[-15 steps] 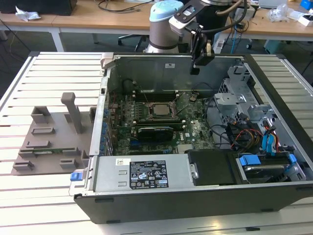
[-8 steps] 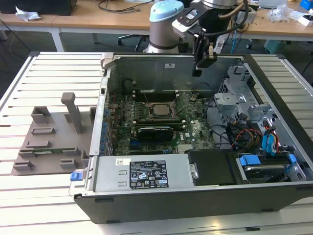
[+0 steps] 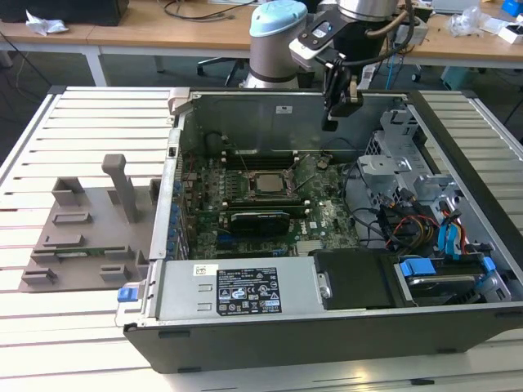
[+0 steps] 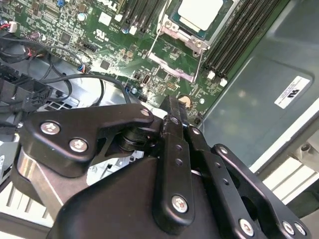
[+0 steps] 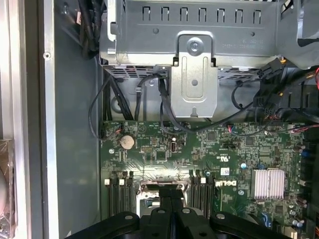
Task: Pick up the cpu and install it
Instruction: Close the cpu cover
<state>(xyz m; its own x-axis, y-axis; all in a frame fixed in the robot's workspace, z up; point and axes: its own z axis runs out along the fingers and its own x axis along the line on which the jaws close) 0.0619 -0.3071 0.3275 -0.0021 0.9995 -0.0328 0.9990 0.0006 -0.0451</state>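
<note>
Nearest in the exterior view, the power supply [image 3: 245, 290] runs along the front wall of the open computer case [image 3: 327, 347], which lies on a slatted table [image 3: 82, 122]. A grey fixture tray [image 3: 82, 237] sits just beside the case on the exterior view's left. Further in lies the green motherboard [image 3: 327, 220]. The cpu [image 3: 265, 183] rests flat in its socket near the middle of the board, silver top up. In the second wrist view the cpu [image 4: 199, 12] sits in the socket with the metal retaining frame [image 4: 172, 62] swung open beside it. Beyond and above, the gripper [image 3: 329, 124] hangs over the rear part of the case, well clear of the cpu. In both wrist views its fingers [image 4: 174, 149] are pressed together with nothing between them. The first wrist view looks past the gripper [image 5: 172, 211] to the board and, further on, a metal drive cage [image 5: 194, 30].
</note>
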